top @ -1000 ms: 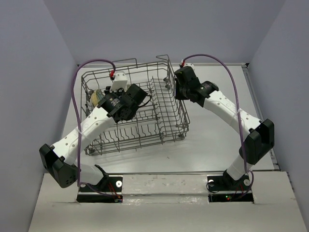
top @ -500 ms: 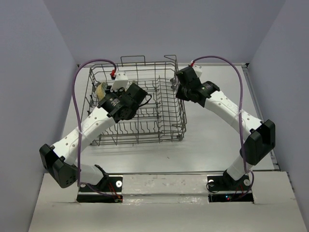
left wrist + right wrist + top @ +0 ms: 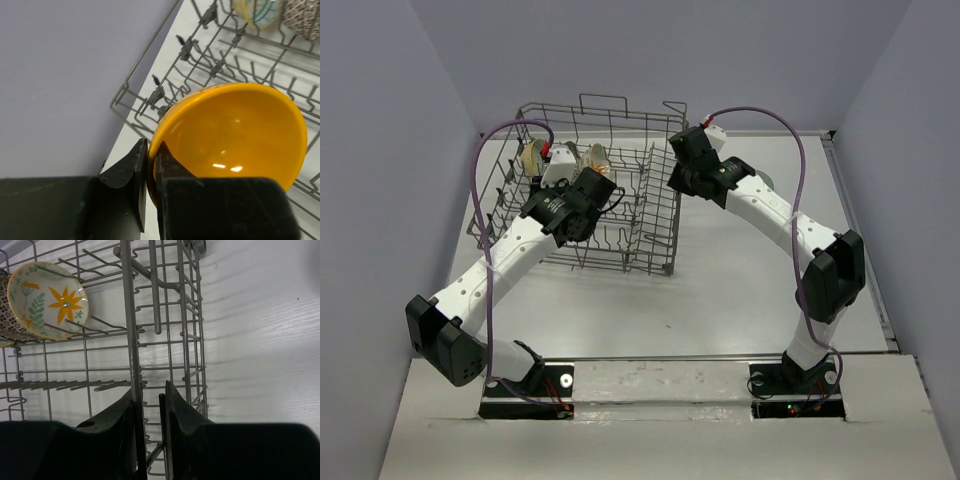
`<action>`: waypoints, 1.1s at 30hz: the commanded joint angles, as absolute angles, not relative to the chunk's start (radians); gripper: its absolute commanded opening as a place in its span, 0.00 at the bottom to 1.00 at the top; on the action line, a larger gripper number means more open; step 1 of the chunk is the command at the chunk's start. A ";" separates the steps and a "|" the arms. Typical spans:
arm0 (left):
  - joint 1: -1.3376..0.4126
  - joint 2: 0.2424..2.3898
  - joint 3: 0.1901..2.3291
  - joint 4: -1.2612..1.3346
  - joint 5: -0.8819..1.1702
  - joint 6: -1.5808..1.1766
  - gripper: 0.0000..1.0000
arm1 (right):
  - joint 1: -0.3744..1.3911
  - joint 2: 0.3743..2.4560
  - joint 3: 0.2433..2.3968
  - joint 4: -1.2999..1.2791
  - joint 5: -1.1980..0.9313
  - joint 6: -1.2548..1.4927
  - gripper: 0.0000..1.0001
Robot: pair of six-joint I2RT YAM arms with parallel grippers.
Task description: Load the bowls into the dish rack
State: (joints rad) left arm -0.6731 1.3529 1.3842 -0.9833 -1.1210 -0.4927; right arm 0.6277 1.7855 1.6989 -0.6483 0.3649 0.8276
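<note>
**Log check:** Surface and room?

**Operator:** I see a matte white table [image 3: 750,290], bare across the right half of the top view except for a green bowl partly hidden by the right arm. The walls [image 3: 380,150] are pale lavender-grey, closing in on the left, the back and the right. A lighter ledge [image 3: 660,420] runs along the bottom edge, where both arm bases are bolted. A purple cable [image 3: 800,190] loops over each arm.

**Log check:** Rack position?

**Operator:** The dish rack [image 3: 650,235] is upper centre-left in the top view, up near the back wall. It looks tipped rather than flat, but I can't tell which edge is off the table.

**Log check:** Right tool?

**Operator:** The right gripper [image 3: 149,410] is at the rack's right wall. Its fingers are drawn in close, with one upright rack wire running between them. I read that as a pinch on the wire.

**Log check:** Left tool?

**Operator:** The left gripper [image 3: 151,155] is clamped on the rim of the orange-yellow bowl [image 3: 235,135], with one finger inside the rim and one outside. The bowl is tilted, its hollow facing the wrist camera, over the tines near the rack's left wall.

**Log check:** Other bowls?

**Operator:** In the right wrist view, upper left, the leaf-pattern bowl [image 3: 49,300] stands on edge among the tines. The speckled bowl [image 3: 6,315] is touching it behind, cut off by the frame edge.
</note>
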 commanded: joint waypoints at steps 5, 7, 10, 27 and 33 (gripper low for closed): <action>-0.552 1.347 1.365 -0.856 -1.193 -0.393 0.00 | 0.621 1.816 1.738 -0.515 0.307 0.870 0.23; -0.540 1.348 1.370 -0.821 -1.192 -0.364 0.00 | 0.621 1.809 1.732 -0.523 0.308 0.853 0.27; -0.528 1.365 1.393 -0.808 -1.204 -0.333 0.00 | 0.621 1.786 1.720 -0.531 0.302 0.796 0.31; -0.430 1.422 1.419 -0.511 -1.328 -0.002 0.00 | 0.621 1.678 1.718 -0.611 0.293 0.614 0.67; -0.402 1.425 1.370 -0.333 -1.338 0.201 0.00 | 0.621 1.625 1.724 -0.609 0.272 0.604 0.68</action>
